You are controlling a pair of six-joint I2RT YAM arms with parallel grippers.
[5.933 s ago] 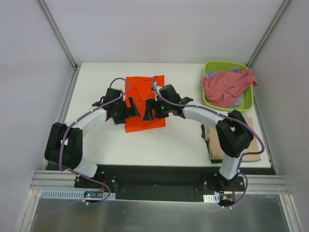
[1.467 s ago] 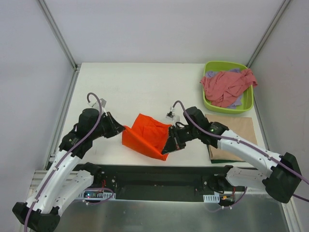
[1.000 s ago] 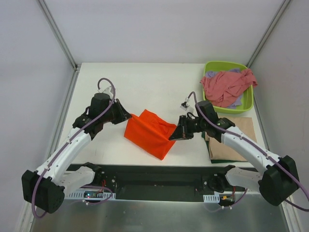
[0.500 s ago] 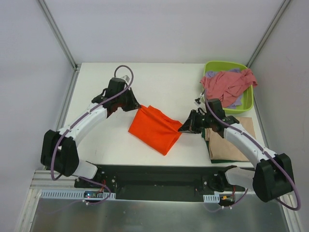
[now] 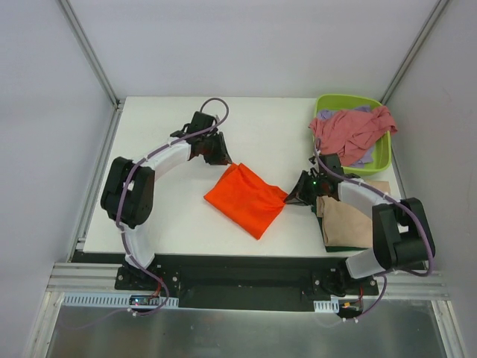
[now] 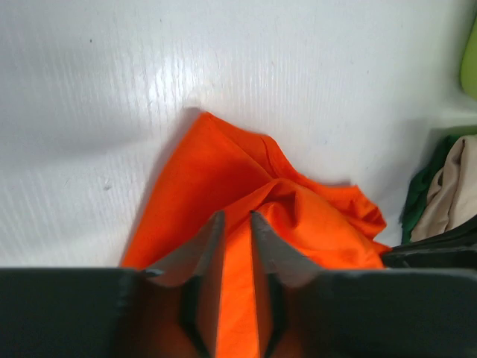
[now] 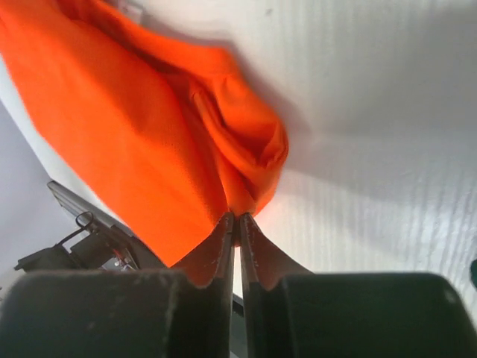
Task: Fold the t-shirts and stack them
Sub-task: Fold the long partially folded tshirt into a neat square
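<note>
Wrist views alone reveal both grippers' states: left gripper (image 6: 235,224) is opening at a corner of the single orange t-shirt (image 5: 246,198), and right gripper (image 7: 235,220) is squeezed onto its hem. Overhead, the shirt spans mid-table between them. One tan shirt (image 5: 349,222) tops one dark green shirt (image 6: 423,195), while one pink shirt (image 5: 350,134) and one lavender shirt (image 5: 364,157) fill the tub (image 5: 350,98).

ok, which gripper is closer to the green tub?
Right. The right gripper sits off the near left corner of the green tub; the left gripper is farther left, across the orange t-shirt the right one holds.
</note>
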